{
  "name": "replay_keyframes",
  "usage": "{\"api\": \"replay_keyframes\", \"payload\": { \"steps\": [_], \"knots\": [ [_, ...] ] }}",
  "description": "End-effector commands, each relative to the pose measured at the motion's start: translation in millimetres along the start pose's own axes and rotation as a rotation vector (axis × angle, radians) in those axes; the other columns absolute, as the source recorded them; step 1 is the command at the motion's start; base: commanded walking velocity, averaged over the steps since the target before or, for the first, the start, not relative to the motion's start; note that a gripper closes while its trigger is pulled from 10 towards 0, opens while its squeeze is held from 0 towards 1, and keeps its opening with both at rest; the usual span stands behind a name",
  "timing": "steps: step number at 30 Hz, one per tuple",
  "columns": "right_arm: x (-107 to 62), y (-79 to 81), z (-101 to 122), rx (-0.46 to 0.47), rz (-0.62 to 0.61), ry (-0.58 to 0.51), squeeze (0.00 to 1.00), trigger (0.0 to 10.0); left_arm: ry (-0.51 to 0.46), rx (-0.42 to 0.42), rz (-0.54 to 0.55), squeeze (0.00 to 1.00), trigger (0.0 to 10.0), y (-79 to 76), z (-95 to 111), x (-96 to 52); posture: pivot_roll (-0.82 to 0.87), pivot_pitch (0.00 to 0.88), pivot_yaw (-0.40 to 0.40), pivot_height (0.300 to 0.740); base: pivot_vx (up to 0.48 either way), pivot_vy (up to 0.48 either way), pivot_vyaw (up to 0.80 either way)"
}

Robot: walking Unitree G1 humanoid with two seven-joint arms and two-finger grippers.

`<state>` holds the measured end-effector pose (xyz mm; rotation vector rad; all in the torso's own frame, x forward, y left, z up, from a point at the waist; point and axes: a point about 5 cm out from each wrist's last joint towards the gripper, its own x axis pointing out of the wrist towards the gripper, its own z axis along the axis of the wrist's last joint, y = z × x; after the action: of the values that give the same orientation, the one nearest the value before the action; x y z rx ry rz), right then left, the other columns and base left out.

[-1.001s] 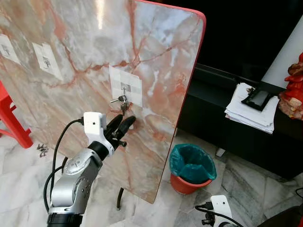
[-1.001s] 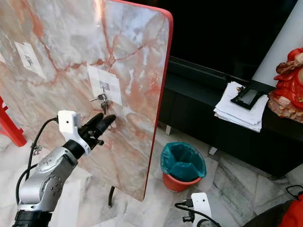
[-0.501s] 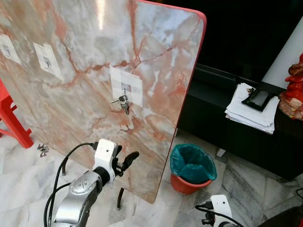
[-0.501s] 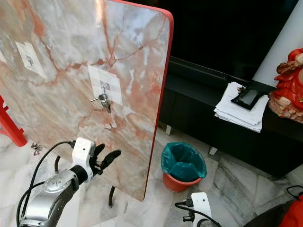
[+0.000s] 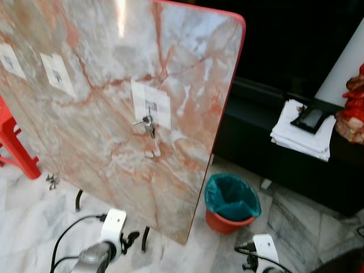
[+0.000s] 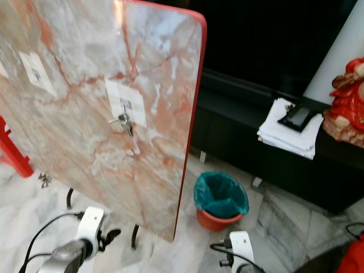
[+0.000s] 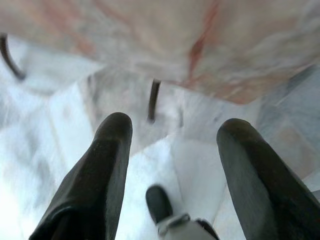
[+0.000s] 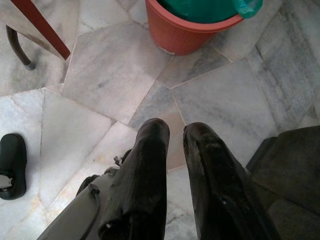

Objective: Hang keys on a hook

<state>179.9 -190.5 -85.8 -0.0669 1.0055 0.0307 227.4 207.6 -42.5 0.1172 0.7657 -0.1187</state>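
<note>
A small bunch of keys (image 5: 148, 123) hangs from the hook on a white pad (image 5: 151, 102), stuck to the tilted marble board (image 5: 102, 62) with the red rim. My left gripper (image 5: 129, 238) is low, by the board's bottom edge, well below the keys. In the left wrist view the left gripper (image 7: 172, 130) stands open with nothing between its fingers (image 7: 112, 150). My right arm (image 5: 261, 249) hangs idle at the bottom; its gripper (image 8: 176, 132) is shut over the floor tiles.
A red bucket (image 5: 230, 200) lined with a teal bag stands right of the board. Behind it, a black low cabinet (image 5: 250, 131) carries a paper stack (image 5: 301, 135). A red stool (image 5: 14, 145) is at the left. Two more white pads (image 5: 57, 71) sit on the board.
My left arm has dropped from just under the keys to near the board's bottom edge. The keys have stayed hanging on the hook.
</note>
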Motion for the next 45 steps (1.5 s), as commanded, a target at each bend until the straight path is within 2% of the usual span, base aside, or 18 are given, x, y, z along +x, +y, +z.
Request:
{"api": "replay_keyframes", "payload": {
  "steps": [1, 6, 8, 10, 14, 19, 23, 34, 45],
  "knots": [
    [-0.2, -1.0, -2, 0.019, -0.012, 0.006, 0.00, 10.0, 0.072, -0.013, 0.049, 0.00, 10.0, -0.6, -20, 0.0, -0.04, 0.000, -0.060, 0.740, 0.000, 0.000, 0.00],
    [-0.2, -0.2, -3, 0.018, -0.018, 0.014, 0.00, 10.0, 0.199, -0.034, 0.094, 0.00, 10.0, -2.8, -54, -6.7, -0.05, 0.000, -0.048, 0.740, 0.000, 0.000, 0.00],
    [-0.2, 0.0, -4, 0.015, -0.021, 0.022, 0.00, 10.0, 0.248, -0.004, 0.078, 0.00, 10.0, -7.6, -68, -11.0, -0.05, 0.000, -0.044, 0.740, 0.000, 0.127, 0.00],
    [-0.3, -0.2, -5, 0.007, -0.025, 0.029, 0.00, 10.0, 0.273, 0.015, 0.064, 0.00, 10.0, -11.1, -76, -13.6, -0.05, 0.000, -0.043, 0.740, 0.000, 0.349, 0.00],
    [-0.4, -0.3, -7, -0.004, -0.027, 0.046, 0.00, 10.0, 0.307, -0.019, 0.106, 0.00, 10.0, -9.9, -89, -18.9, -0.05, 0.000, -0.044, 0.740, 0.000, 0.469, 0.00],
    [-0.6, -0.6, -8, -0.012, -0.030, 0.054, 0.00, 10.0, 0.322, 0.010, 0.109, 0.00, 10.0, -9.1, -94, -21.7, -0.05, 0.000, -0.045, 0.740, 0.000, 0.472, 0.00],
    [-0.7, -1.3, -8, -0.010, -0.034, 0.059, 0.00, 10.0, 0.319, -0.017, 0.112, 0.00, 10.0, -10.2, -94, -21.7, -0.05, 0.000, -0.039, 0.740, 0.000, 0.473, 0.00],
    [-1.1, -4.6, -9, -0.021, -0.047, 0.067, 0.00, 10.0, 0.317, -0.008, 0.099, 0.00, 10.0, -16.5, -95, -20.9, -0.05, 0.000, -0.047, 0.740, 0.000, 0.476, 0.00],
    [-0.4, -3.2, -6, -0.005, -0.050, 0.067, 0.00, 10.0, 0.329, -0.031, 0.119, 0.00, 10.0, -13.2, -99, -23.2, -0.03, 0.000, -0.052, 0.740, 0.000, 0.478, -0.07]
  ]
}}
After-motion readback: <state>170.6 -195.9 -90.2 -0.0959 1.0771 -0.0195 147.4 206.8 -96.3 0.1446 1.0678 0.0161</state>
